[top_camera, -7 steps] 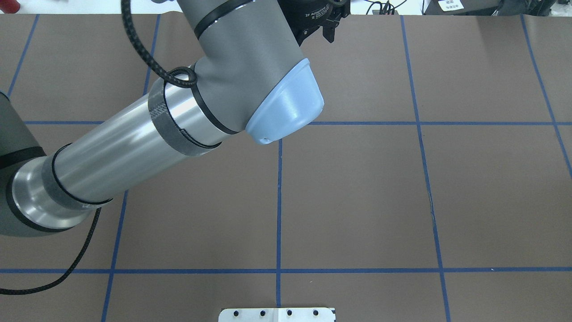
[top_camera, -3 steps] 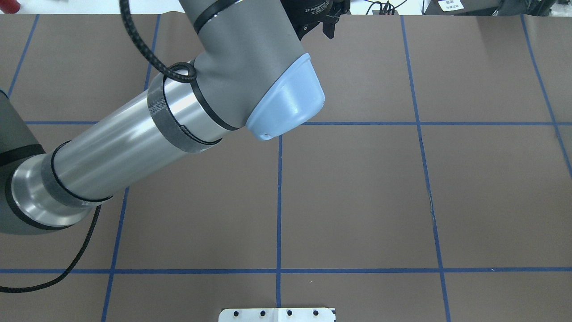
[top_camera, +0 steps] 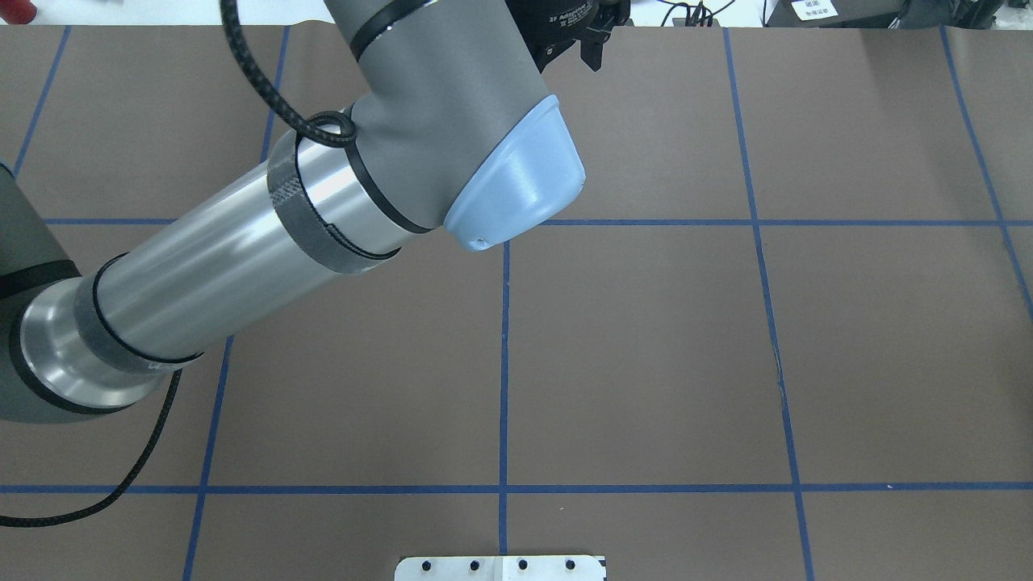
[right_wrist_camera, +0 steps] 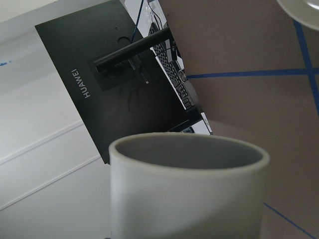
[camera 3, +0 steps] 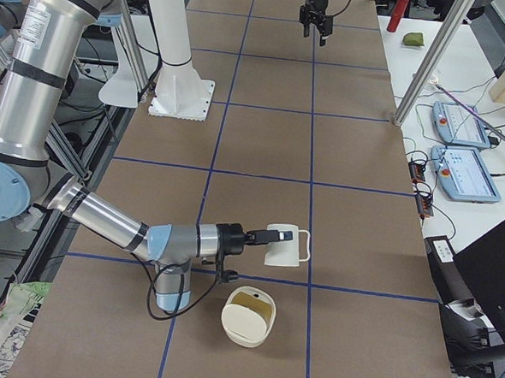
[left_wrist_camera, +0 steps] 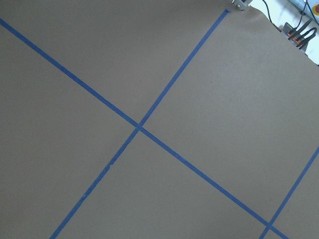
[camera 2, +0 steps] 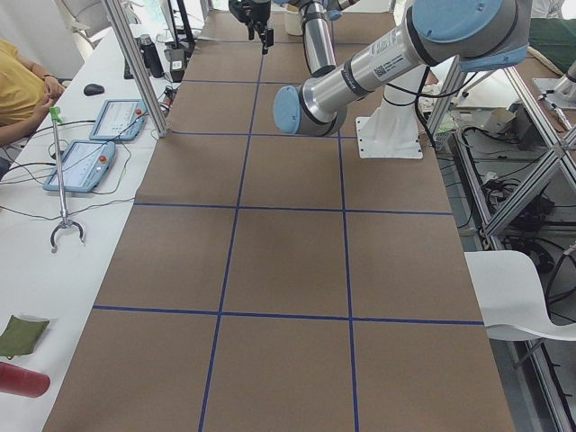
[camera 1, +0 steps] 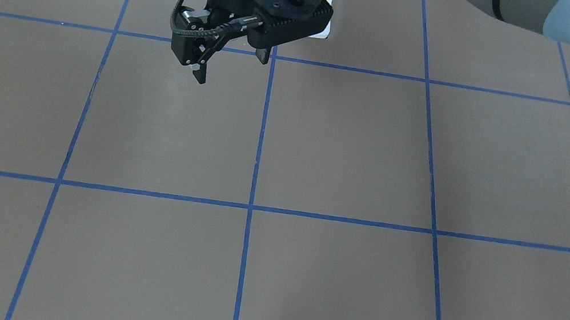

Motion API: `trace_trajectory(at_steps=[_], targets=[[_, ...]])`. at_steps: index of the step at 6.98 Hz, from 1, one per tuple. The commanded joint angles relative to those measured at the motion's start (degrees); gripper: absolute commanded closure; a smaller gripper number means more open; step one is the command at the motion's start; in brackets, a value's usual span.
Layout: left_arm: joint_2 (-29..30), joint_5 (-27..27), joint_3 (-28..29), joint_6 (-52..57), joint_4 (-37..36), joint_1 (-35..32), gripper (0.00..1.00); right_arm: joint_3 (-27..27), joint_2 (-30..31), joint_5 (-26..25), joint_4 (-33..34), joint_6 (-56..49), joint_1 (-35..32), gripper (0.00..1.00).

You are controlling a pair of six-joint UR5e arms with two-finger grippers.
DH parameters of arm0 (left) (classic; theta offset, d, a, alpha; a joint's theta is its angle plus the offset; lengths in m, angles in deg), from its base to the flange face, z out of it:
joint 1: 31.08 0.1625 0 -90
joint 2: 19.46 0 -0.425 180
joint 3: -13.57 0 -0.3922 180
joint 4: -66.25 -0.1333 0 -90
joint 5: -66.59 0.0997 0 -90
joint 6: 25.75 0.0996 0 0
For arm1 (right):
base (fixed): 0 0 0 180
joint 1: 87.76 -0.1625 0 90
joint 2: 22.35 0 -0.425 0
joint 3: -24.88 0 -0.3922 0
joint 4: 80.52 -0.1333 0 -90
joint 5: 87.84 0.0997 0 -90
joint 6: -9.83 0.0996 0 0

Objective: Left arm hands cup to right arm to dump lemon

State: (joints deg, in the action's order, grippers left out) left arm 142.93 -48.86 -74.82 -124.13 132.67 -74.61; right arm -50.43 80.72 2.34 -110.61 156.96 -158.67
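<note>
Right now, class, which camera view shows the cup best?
Exterior right: the whole cup, handle included, at the right gripper. The right wrist view shows only its rim and wall close up; the other views show none of it.

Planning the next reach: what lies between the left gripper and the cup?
Nothing. In the exterior right view, the stretch from the left gripper to the cup is bare table, crossed only by blue tape lines.
</note>
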Motion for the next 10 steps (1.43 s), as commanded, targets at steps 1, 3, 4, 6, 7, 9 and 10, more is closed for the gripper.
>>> trace_trajectory(at_steps=[1,3,4,6,7,9,10], targets=[[-0.2,0.0,0.4,3.3,0.0,-0.2,0.00,-0.6,-7.2,-2.0,7.6,-9.6,2.9,0.73],[-0.5,0.0,1.5,6.8,-0.2,-0.8,0.00,-1.3,-12.1,-11.6,10.6,-25.5,12.0,0.72],[-0.5,-0.1,1.5,6.8,-0.2,-0.9,0.00,-4.6,-12.7,-15.3,14.1,-35.8,16.6,0.71],[-0.4,-0.2,1.9,6.7,2.1,-1.3,0.00,-7.6,-17.3,-19.7,18.0,-51.0,23.0,0.72],[-0.3,-0.3,1.9,6.6,2.7,-1.1,0.00,-7.1,-19.6,-21.9,18.0,-62.9,27.1,0.72],[0.0,-0.7,2.0,6.3,3.4,-0.5,0.00,-6.8,-26.4,-30.5,22.4,-83.4,35.7,0.72],[0.3,-1.1,2.0,6.1,2.7,-0.1,0.00,-6.9,-29.8,-35.8,25.9,-89.7,39.4,0.72]])
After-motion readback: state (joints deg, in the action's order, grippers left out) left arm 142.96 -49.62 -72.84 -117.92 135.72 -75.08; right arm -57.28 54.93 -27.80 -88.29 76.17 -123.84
